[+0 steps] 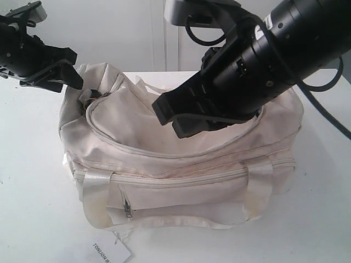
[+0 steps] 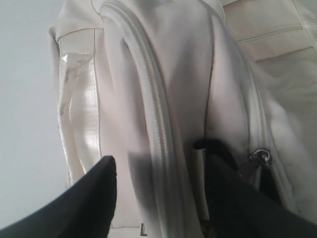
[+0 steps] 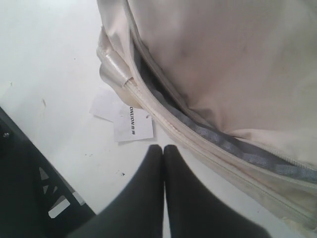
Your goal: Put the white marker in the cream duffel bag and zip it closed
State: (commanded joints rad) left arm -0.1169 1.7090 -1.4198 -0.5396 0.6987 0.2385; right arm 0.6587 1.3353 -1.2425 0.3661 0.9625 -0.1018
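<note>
As metal zip pull (image 2: 261, 157) of cream fabric duffel bag (image 2: 183, 74) lies beside open left hand (image 2: 158, 158), right hand (image 3: 163, 151) sits farther, pinched shut.

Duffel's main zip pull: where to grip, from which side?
Pinch the small metal pull tab at the cream duffel bag's left end, across its flat faces. Come from that end: the left gripper is open right beside it.

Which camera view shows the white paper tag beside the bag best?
The right wrist view: the paper tag lies whole on the table, with its print visible. The exterior view shows only part of it, cut off by the bottom edge of the picture. The left wrist view does not show it.
</note>
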